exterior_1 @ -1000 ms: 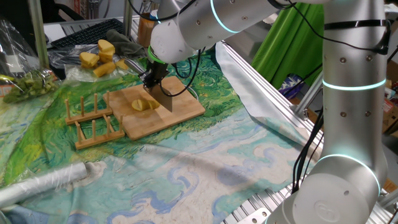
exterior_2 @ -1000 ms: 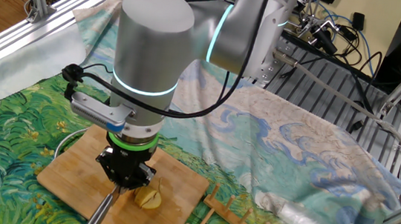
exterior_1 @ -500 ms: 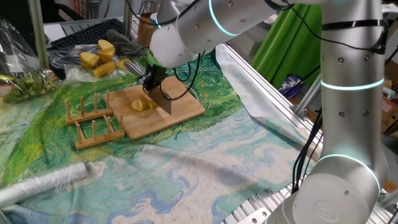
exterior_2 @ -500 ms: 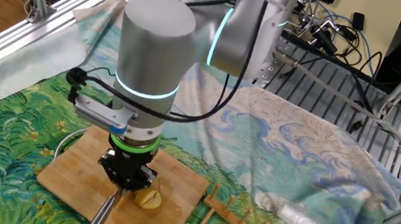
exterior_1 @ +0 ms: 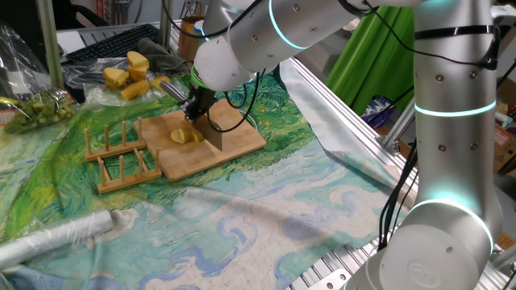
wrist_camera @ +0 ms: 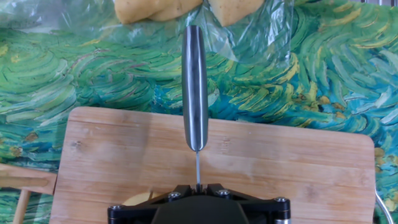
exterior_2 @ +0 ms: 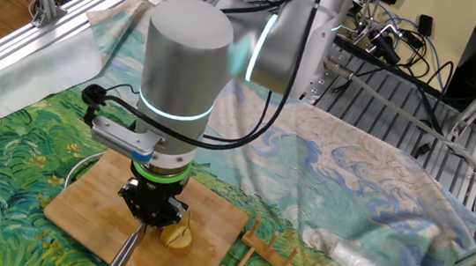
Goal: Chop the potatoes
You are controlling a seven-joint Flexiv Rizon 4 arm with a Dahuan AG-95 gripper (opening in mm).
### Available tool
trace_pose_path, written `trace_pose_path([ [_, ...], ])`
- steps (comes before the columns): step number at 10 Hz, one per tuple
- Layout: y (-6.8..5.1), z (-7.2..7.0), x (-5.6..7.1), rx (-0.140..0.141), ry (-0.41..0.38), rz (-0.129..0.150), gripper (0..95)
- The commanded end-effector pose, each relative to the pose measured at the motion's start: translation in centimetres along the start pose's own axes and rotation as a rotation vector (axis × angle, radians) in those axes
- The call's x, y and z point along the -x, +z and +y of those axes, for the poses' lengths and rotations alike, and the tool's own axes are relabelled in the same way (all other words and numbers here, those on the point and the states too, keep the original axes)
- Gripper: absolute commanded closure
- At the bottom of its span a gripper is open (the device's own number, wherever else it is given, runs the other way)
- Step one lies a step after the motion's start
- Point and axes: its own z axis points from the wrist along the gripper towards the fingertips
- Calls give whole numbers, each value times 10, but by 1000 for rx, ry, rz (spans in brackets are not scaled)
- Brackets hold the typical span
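A small pale-yellow potato piece [exterior_1: 184,135] lies on the wooden board [exterior_1: 238,138], also seen in the other fixed view [exterior_2: 177,236] and as a sliver beside the hand in the hand view [wrist_camera: 134,199]. My gripper [exterior_1: 197,105] is shut on a knife [wrist_camera: 194,87]. The steel handle points away from the hand and the blade [exterior_1: 214,134] stands edge-down on the board just right of the potato. In the other fixed view the gripper [exterior_2: 153,217] sits right over the potato, partly hiding it. In the hand view the gripper [wrist_camera: 198,186] clamps the thin blade.
Bigger deep-yellow chunks [exterior_1: 129,71] lie in clear plastic behind the board, also at the hand view's top edge [wrist_camera: 155,7]. A wooden rack [exterior_1: 121,157] stands left of the board. A plastic-wrapped roll [exterior_1: 56,238] lies in front. Green vegetables [exterior_1: 36,109] sit at far left.
The gripper with the knife has shifted slightly across the board toward the potato. The potato piece has not moved.
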Motion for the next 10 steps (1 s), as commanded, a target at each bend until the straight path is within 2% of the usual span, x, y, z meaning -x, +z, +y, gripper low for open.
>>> trace_pose_path([
  [1, -4, 0, -1, -5, -1, 0, 950],
  [3, -8, -1, -1, -8, -3, 0, 950],
  [6, -22, -4, -3, -7, -10, 1, 950],
  [10, -21, -9, -5, -7, -20, -1, 950],
])
